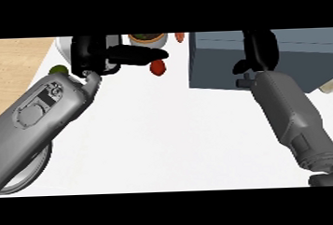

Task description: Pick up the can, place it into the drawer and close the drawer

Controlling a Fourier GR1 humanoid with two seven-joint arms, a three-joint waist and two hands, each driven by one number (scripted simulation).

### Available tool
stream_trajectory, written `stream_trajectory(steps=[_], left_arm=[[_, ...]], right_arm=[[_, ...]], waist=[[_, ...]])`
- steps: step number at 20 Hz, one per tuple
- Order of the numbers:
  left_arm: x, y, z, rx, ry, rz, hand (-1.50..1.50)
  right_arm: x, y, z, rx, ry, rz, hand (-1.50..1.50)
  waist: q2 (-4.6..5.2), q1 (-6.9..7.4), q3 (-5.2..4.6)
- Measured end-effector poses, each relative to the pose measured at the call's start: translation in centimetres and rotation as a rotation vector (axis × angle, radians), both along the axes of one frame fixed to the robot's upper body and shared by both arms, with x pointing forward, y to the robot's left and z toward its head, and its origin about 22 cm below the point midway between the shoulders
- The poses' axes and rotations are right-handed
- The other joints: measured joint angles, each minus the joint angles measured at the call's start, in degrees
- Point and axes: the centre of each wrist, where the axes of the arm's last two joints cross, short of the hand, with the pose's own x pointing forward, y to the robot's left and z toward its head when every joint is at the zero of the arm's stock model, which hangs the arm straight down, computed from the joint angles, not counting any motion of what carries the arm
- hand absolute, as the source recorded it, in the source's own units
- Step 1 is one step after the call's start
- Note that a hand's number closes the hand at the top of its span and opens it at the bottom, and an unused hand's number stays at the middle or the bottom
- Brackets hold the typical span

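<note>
No can shows anywhere in the head view. The grey-blue drawer (298, 49) stands out from the counter's far right as a box-like block, and its inside is not visible. My right hand (261, 48) lies over the drawer's left part, open, with straight fingers pointing away from me and the thumb off to the left. Nothing shows in that hand. My left hand (98, 53) is at the far left, open, its fingers stretched to the right and holding nothing.
A round bowl-like object (147, 38) sits at the far edge. Red items lie at centre (157, 67) and further back (179, 37). A small green thing (58, 69) rests left. A plate (30, 175) shows under my left forearm. Wooden surface (16, 63) lies far left.
</note>
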Motion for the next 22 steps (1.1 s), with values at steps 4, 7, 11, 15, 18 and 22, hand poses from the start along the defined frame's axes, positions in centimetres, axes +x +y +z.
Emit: stream_trajectory(steps=[4, 7, 11, 15, 18, 22], left_arm=[[-0.5, 0.8, -0.6, 0.002, 0.004, 0.003, -1.50], [-1.0, 1.2, -1.2, 0.003, 0.003, 0.000, -1.50], [-1.6, 2.0, -1.7, 0.009, 0.001, -0.008, -1.50], [-1.9, 2.4, -2.1, 0.004, 0.005, -0.007, -1.50], [-2.2, 2.5, -2.4, 0.003, 0.003, -0.007, -1.50], [-2.6, 2.8, -3.0, -0.002, 0.004, -0.007, -1.50]], right_arm=[[0.5, 0.1, 0.6, 0.001, 0.019, -0.002, -1.50], [0.8, 0.4, 0.9, -0.005, 0.031, -0.009, -1.50], [0.9, 0.3, 1.0, 0.007, 0.042, 0.016, -1.50], [1.1, 0.4, 1.4, 0.073, 0.027, 0.069, -1.50], [1.2, 0.6, 1.7, 0.158, 0.018, 0.108, -1.50], [1.4, 0.9, 2.0, 0.284, -0.001, 0.154, -1.50]], waist=[[0.24, -0.11, 0.11], [0.39, -0.26, 0.21], [0.46, -0.22, 0.20], [0.62, -0.72, 0.30], [0.65, -1.08, 0.41], [0.65, -1.40, 0.45]])
